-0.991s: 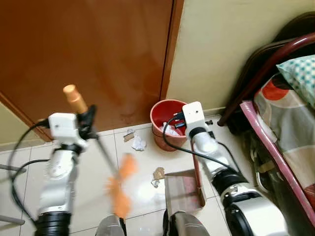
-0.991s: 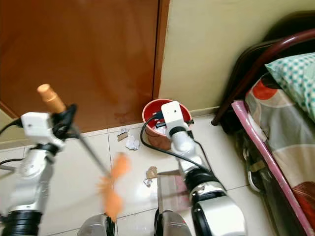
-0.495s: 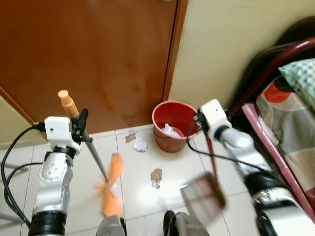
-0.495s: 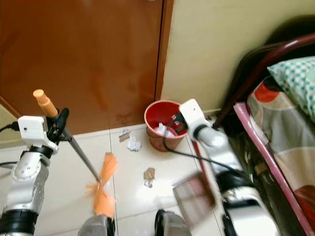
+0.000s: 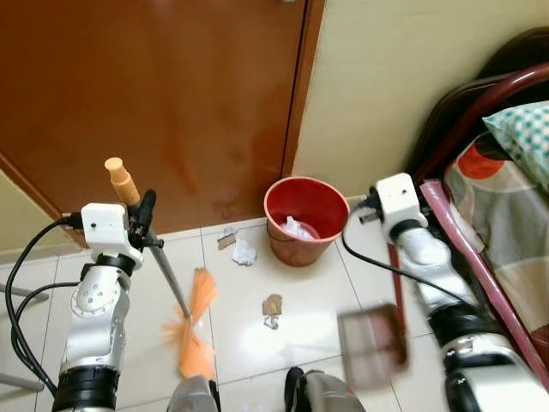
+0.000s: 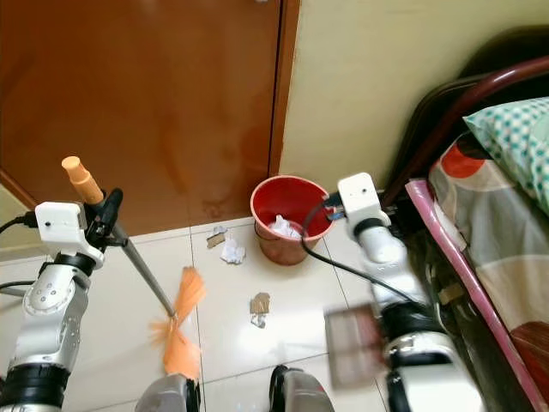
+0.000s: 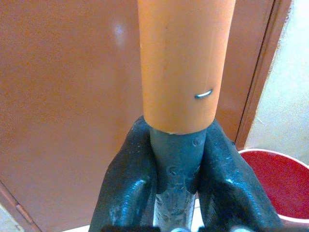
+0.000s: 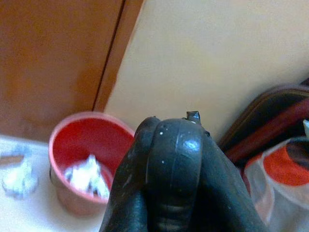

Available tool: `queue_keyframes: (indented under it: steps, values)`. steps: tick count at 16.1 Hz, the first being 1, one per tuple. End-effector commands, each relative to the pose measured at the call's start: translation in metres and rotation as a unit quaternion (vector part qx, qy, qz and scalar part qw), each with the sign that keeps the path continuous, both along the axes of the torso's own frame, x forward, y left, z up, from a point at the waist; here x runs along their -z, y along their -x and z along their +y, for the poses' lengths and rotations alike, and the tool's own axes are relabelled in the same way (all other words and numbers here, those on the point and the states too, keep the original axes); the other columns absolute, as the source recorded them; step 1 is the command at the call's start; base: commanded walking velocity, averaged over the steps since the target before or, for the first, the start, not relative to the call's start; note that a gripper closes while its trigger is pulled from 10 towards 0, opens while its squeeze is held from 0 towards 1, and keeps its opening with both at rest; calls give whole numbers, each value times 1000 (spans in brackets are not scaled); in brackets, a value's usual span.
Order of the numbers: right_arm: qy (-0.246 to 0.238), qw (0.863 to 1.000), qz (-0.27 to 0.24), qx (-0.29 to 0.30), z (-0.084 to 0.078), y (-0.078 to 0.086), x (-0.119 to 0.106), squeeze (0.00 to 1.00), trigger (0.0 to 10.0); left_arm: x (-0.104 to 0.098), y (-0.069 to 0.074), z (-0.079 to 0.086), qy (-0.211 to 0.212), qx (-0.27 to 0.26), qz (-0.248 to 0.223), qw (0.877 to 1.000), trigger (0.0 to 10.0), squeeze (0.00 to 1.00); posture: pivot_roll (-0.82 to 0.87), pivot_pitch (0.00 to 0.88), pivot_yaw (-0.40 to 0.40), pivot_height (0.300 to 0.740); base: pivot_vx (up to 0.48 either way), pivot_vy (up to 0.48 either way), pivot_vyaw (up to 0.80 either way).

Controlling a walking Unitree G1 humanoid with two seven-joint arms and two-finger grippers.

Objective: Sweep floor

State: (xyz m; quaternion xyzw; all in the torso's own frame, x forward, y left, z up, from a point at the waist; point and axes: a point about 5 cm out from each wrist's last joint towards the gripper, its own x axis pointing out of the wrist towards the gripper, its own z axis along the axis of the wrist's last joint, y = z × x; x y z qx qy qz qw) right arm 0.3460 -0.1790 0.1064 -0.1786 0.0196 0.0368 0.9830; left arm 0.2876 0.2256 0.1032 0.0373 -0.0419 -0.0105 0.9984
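Note:
My left gripper (image 5: 143, 225) is shut on the grey shaft of a broom, just below its orange end cap (image 7: 179, 63). The broom's orange bristles (image 5: 195, 330) rest on the white tiles by my feet. My right gripper (image 5: 374, 210) is shut on the top of a red dustpan handle (image 5: 395, 276); its fingers (image 8: 169, 164) are pressed together. The brown dustpan (image 5: 371, 347) hangs blurred above the floor at lower right. A red bin (image 5: 299, 220) with crumpled white paper stands by the wall. A paper ball (image 5: 244, 251), a cardboard scrap (image 5: 226, 239) and another scrap (image 5: 273, 309) lie on the tiles.
A brown door (image 5: 163, 103) and a cream wall (image 5: 386, 77) close off the far side. A bed (image 5: 506, 206) with a dark red frame and patterned bedding lines the right. Open tile lies between the broom and the dustpan.
My right arm has swung the dustpan to the right, away from the bin and off the floor. The broom has settled nearly still, after swinging a second ago.

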Motion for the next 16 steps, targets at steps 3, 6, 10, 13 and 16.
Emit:
queue_keyframes:
  steps: [3,6,10,13,16]
  values:
    - [-55,996,-44,52,-2,6,-7,0,1412,9,4,3,-19,-7,21,1000,10000,0,46,112,-40,740,0,0,0]
    - [-73,990,-48,107,-5,7,1,0,10000,7,4,1,-25,-15,23,999,10000,0,59,127,-19,740,0,0,0]
    - [-68,989,-66,109,10,6,1,0,10000,1,4,-9,-3,-23,35,999,10000,0,84,181,5,740,0,0,0]
    - [-88,986,-89,109,44,3,1,0,10000,10,9,-30,64,15,59,996,10000,0,123,203,3,740,0,0,0]
    - [-68,992,-72,76,71,4,10,0,10000,8,10,-48,117,9,86,989,10000,0,148,220,0,740,0,0,0]
